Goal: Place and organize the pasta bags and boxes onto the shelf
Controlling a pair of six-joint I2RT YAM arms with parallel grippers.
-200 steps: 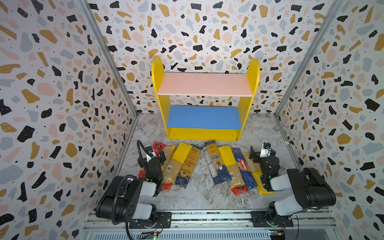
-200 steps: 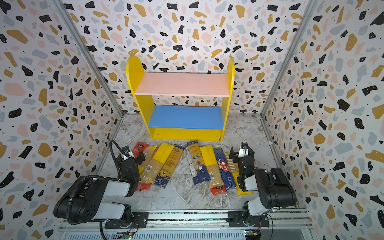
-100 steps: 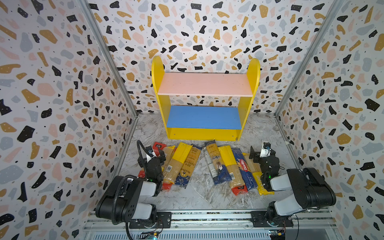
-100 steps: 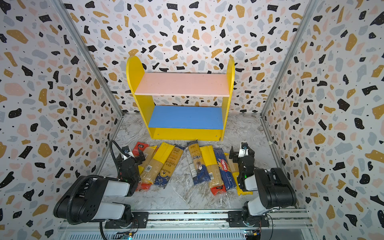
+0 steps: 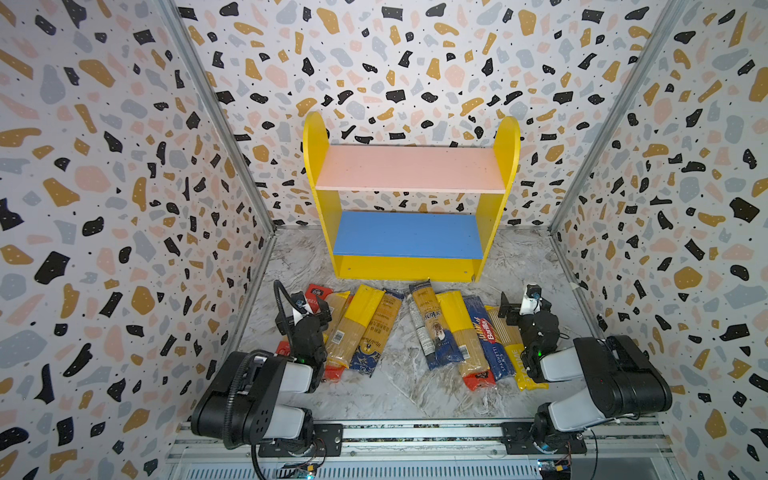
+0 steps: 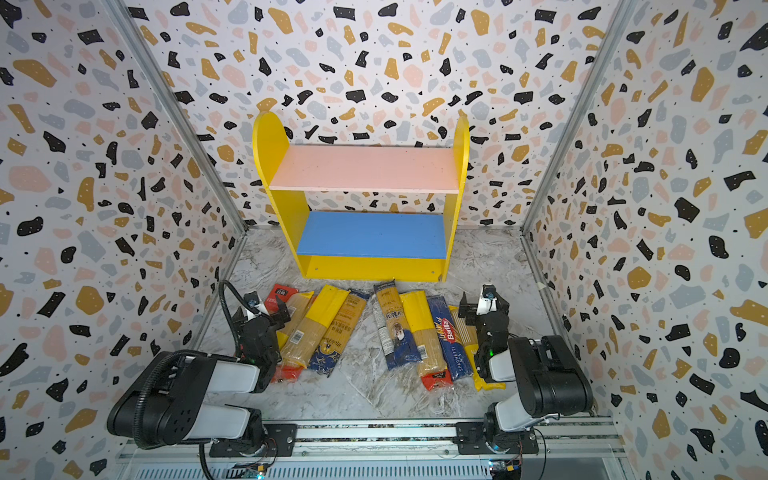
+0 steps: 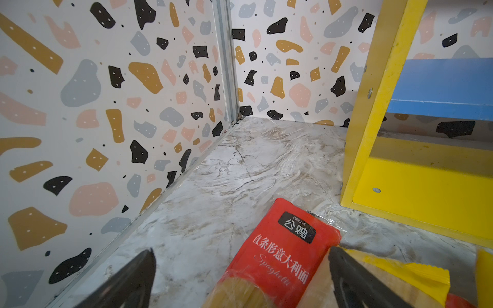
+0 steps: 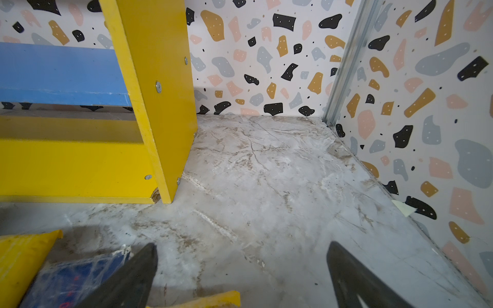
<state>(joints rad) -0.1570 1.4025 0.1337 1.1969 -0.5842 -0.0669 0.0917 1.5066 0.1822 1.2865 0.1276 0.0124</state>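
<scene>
speckled walls (image 5: 104, 187), marbled floor (image 5: 399, 386), metal rail (image 5: 415, 432) in front.

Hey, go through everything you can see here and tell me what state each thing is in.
left gripper: open, poised over the red-ended pack.
right gripper: open, holding nothing.
red-ended pack: flat on the floor, not gripped.
Barilla pack: flat on the floor.
other pasta packs: flat on the floor, none shelved.
pink upper board: bare.
blue lower board: bare.

Both left gripper (image 7: 241, 252) and right gripper (image 8: 242, 246) gape wide.
</scene>
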